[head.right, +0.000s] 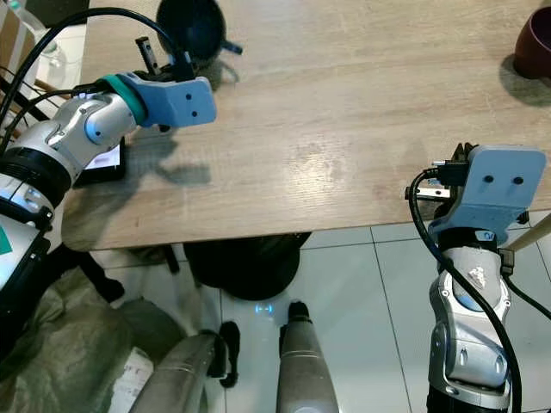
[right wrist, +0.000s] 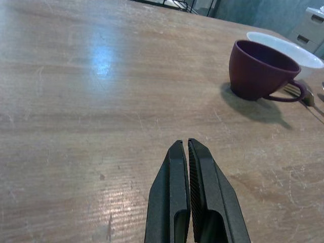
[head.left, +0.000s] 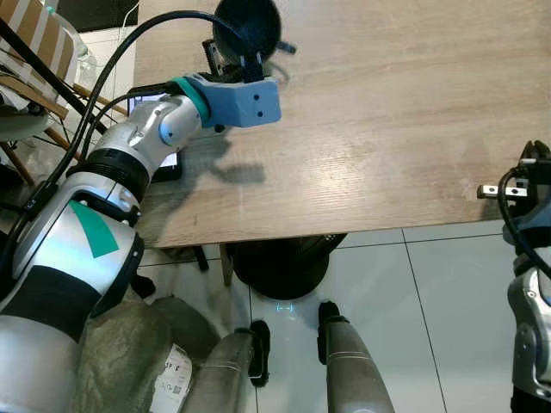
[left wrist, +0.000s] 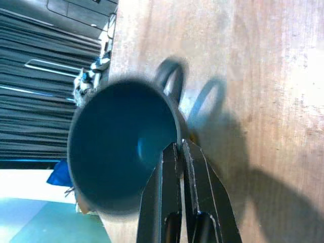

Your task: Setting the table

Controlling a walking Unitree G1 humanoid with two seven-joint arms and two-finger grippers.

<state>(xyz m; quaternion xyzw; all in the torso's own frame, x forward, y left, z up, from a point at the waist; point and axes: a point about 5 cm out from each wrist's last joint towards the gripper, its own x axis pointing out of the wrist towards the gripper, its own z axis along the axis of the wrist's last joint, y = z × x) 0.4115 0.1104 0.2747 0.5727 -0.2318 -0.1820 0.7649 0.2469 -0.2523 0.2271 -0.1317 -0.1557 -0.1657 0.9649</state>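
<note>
— Where is the left gripper (left wrist: 180, 152) working?

— It is reaching over the wooden table (head.left: 387, 112) toward its far left part, and it is pinching the rim of the dark blue cup (head.left: 248, 26). One finger is sitting inside the cup, the other outside, with the wall clamped narrowly between them. The cup's handle is pointing away from the gripper, toward the table's middle.

— Is the cup resting on the table?

— Hard to tell; its shadow is falling on the wood, but whether its base is touching the table is not visible.

— And the right gripper (right wrist: 188, 152)?

— It is hovering at the table's near right edge, its fingers (right wrist: 172, 192) pressed together with nothing between them, pointing across the wood.

— What is lying on the table?

— A maroon cup (right wrist: 258, 71) is standing at the far right part, its handle turned toward the right edge. A white bowl (right wrist: 288, 48) is sitting just behind it. A phone (head.right: 108, 159) with a lit screen is lying at the table's left edge, under the left arm.
</note>
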